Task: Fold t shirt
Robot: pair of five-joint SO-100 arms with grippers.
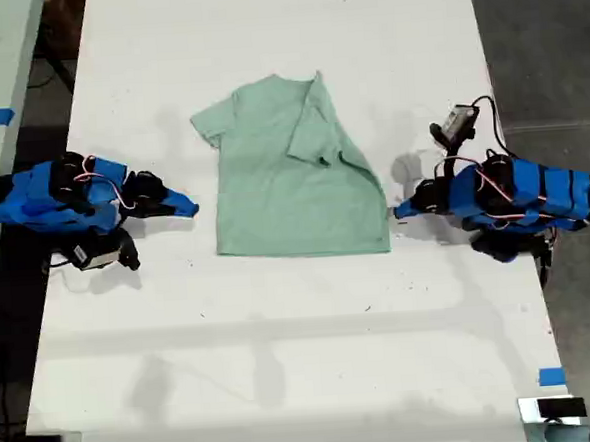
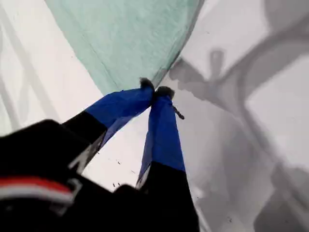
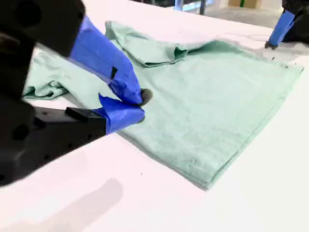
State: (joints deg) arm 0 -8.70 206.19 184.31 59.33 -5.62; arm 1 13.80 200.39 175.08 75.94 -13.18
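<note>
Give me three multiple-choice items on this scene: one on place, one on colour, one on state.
1. Where is my first gripper?
A. At the t shirt's edge on the exterior view's right
B. On the collar
C. Off the table

2. What colour is the t shirt?
A. White
B. Pale mint green
C. Blue

3. How does the t shirt lie?
A. Spread fully flat
B. Rolled into a ball
C. One sleeve side folded over the body

Answers:
1 A: my first gripper sits by the t shirt's lower corner there, over the table.
2 B: plain mint cloth.
3 C: the sleeve lies on the body.
</note>
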